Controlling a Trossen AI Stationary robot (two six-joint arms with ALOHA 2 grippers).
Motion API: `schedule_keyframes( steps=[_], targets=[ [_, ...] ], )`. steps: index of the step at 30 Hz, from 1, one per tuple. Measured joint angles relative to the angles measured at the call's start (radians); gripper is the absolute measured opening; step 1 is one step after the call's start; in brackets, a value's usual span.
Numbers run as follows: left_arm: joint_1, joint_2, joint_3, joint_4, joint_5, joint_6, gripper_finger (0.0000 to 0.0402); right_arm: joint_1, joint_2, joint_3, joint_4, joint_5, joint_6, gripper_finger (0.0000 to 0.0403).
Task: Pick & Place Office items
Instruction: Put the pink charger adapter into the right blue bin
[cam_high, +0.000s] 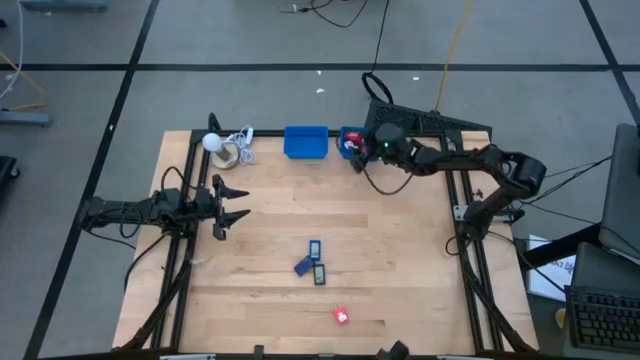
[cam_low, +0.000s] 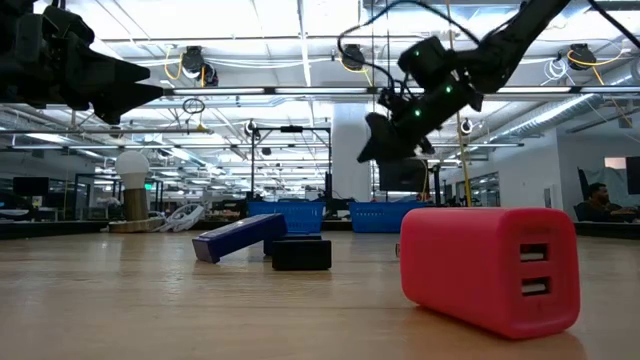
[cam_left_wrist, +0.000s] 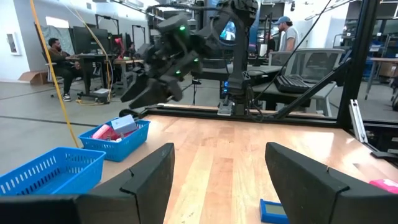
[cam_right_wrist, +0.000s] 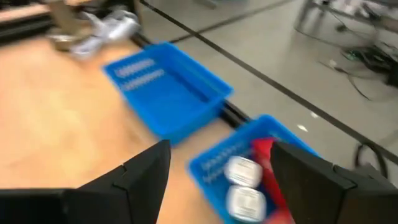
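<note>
Office items are split between the wooden surface (cam_high: 400, 270) and a bin right now. Out in the middle of the surface there's a little cluster: a dark blue rectangle (cam_high: 315, 248), a second blue piece (cam_high: 304, 266) lying at an angle just beside it, and a dark flat piece (cam_high: 320, 275) right next to those. From the low view one blue piece looks propped up tilted on something, the dark one sits flat. A red block (cam_high: 342, 316) sits by itself nearer the front edge, well apart from the cluster; up close it shows two USB-type slots on its end.

Two blue bins are at the far edge. The larger bin (cam_high: 306, 142) looks empty in the right wrist view. The smaller bin (cam_high: 349, 141) beside it already has stuff in it: a red piece (cam_right_wrist: 266, 167) and a couple of white-ish pieces (cam_right_wrist: 243, 172).

The right claw (cam_high: 358, 152) hangs right over that smaller bin, fingers spread wide, nothing between them.

The left claw (cam_high: 232, 206) hovers over the left side of the surface, also spread wide and empty, pointing toward the middle.

A white ball with a coiled cord (cam_high: 226, 146) sits at the far left corner.
</note>
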Motion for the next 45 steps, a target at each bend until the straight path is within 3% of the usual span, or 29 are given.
schedule_keyframes(
  steps=[20, 45],
  targets=[
    [0.0, 0.0, 0.0, 0.0, 0.0, 0.001, 0.0255, 0.479, -0.011, 0.0, 0.041, 0.0, 0.004, 0.0258],
    [0.0, 0.0, 0.0, 0.0, 0.0, 0.0, 0.0255, 0.972, -0.011, -0.001, 0.119, 0.0, 0.053, 0.0256]
  ],
)
